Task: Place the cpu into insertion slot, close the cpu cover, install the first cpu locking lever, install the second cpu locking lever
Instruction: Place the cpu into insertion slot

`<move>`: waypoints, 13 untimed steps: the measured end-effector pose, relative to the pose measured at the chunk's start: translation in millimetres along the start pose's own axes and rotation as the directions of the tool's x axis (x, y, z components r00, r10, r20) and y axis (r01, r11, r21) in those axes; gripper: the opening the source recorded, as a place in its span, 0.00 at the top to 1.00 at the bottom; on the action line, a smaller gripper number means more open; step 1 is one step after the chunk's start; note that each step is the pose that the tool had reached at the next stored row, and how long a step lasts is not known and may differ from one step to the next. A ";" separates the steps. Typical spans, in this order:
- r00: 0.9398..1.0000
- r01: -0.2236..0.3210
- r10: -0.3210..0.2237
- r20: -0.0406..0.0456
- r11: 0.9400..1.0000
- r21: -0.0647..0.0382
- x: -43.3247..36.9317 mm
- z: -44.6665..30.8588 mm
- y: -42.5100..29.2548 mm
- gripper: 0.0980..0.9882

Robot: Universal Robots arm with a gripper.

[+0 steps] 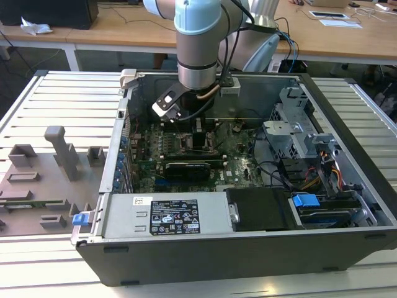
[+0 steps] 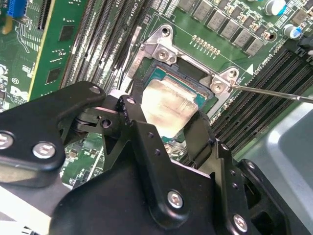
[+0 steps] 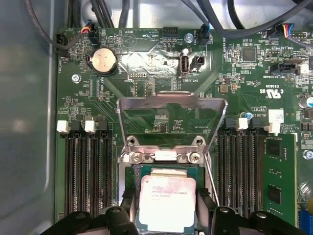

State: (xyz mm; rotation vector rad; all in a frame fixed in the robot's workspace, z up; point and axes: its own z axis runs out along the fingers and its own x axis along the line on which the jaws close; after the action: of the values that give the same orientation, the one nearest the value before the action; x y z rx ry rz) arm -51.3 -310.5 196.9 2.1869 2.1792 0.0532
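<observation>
Silver-grey metal of the cpu point(image 2: 168, 105) lay within the insertion slot point(image 2: 188, 73), apparently down inside its dark frame, though the seating was hard to judge. The gripper point(image 2: 163, 117) hung directly over the slot, its fingers fully open at two opposite edges of the chip, not gripping it. At the slot's hinge side the cpu cover point(image 3: 171, 102) stood upright, open. Long black memory slots point(image 3: 83, 171) flanked the slot on both sides.

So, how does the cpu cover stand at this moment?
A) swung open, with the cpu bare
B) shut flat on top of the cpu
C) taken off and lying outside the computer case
A: in the first wrist view the cpu cover is tilted up on its hinge, and the cpu lies uncovered below it.
</observation>
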 end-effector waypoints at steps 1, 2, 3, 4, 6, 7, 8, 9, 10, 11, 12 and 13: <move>1.000 0.002 -0.002 0.000 1.000 0.000 -0.2 -0.1 0.0 0.44; 1.000 0.003 -0.003 0.000 1.000 0.000 -0.5 -0.1 -0.3 0.44; 1.000 0.004 -0.004 0.000 1.000 0.000 -0.7 -0.7 -0.3 0.44; 1.000 0.004 -0.004 0.000 1.000 0.000 -0.7 -1.0 -0.3 0.44; 1.000 0.004 -0.004 0.000 1.000 0.000 -0.7 -1.1 -0.3 0.44; 1.000 0.004 -0.004 0.000 1.000 0.000 -0.7 -1.1 -0.3 0.44; 1.000 0.004 -0.004 0.001 1.000 0.000 -0.8 -1.3 -0.3 0.45; 1.000 0.004 -0.004 0.000 1.000 0.000 -0.8 -1.4 -0.4 0.50; 1.000 0.004 -0.004 0.000 1.000 0.000 -0.8 -1.3 -0.3 0.50; 1.000 0.004 -0.004 0.000 1.000 0.000 -0.7 -1.3 -0.3 0.50; 1.000 0.004 -0.004 0.000 1.000 0.000 -0.7 -1.3 -0.3 0.50; 1.000 0.004 -0.004 0.000 1.000 0.000 -0.7 -1.3 -0.3 0.50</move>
State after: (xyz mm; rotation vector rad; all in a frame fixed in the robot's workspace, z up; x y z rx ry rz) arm -51.7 -311.2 198.2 2.1824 2.1838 0.0531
